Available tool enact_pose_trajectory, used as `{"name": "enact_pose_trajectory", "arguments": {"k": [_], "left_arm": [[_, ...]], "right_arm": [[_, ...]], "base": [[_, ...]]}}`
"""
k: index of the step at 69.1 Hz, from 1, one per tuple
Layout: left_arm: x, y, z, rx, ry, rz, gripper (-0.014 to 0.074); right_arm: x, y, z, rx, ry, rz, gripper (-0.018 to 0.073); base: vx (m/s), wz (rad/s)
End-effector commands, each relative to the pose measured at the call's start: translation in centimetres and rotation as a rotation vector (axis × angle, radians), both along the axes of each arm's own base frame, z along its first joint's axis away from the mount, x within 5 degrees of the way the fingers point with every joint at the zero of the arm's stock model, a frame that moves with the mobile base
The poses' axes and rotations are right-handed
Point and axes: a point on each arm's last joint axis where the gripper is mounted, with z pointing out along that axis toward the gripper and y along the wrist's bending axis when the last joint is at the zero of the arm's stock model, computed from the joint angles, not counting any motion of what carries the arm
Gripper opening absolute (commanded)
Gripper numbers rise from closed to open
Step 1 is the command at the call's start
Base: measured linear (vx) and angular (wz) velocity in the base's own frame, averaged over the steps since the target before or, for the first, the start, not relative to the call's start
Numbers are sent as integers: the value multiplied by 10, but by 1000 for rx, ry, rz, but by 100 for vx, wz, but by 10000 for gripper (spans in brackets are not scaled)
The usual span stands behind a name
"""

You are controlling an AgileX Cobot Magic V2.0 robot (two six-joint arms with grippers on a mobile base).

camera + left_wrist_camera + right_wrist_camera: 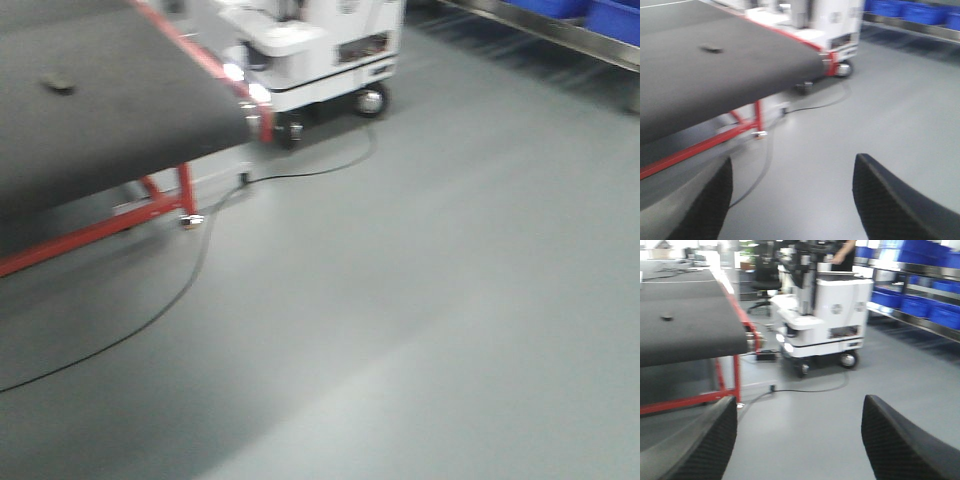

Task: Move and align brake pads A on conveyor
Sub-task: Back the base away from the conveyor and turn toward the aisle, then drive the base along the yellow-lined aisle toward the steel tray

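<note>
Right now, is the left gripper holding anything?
No, the left gripper is wide open, with only grey floor showing between its fingers.

Grey floor (450, 300), loose black cable (300, 175), blue bins (920, 307) behind

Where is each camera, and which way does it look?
Front camera: higher than the belt, tilted down at the floor, belt corner and a white cart; no own body shows.
Left wrist camera: behind the open left hand, facing the belt; both fingers show.
Right wrist camera: behind the open right hand, facing the cart; both fingers show.
All three share the belt, its small dark pad and the cart.
</note>
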Motion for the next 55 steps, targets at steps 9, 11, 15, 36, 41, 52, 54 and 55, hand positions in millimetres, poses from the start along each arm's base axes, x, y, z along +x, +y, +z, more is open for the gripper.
{"name": "enact_pose_trajectory", "arguments": {"k": [9,11,15,36,41,52,54,55], "left_arm": [[2,-1,13,-13,-80,-6,481],[2,-1,13,-13,-80,-6,481],[2,-1,13,-13,-80,-6,481],[2,-1,13,-13,-80,-6,481],[2,-1,13,-13,-80,-6,481],[2,-1,13,-13,-80,-6,481],[2,-1,13,-13,-80,-6,481],[2,-1,13,-13,-80,-6,481]], "right_arm": [[0,-2,14,5,-82,-21,496],[0,-2,14,5,-82,-21,496],[0,-2,14,5,-82,-21,496],[0,-2,14,5,-82,-21,496],[0,-2,14,5,-82,-21,496],[0,-2,14,5,-82,-21,496],[0,-2,14,5,-82,-21,496],[0,-2,14,5,-82,-21,496]], "base": [[-21,-84],[-20,-78],[-20,-77],[-20,-78],[-18,-74],[-13,-69],[-8,-68],[-7,-69]]}}
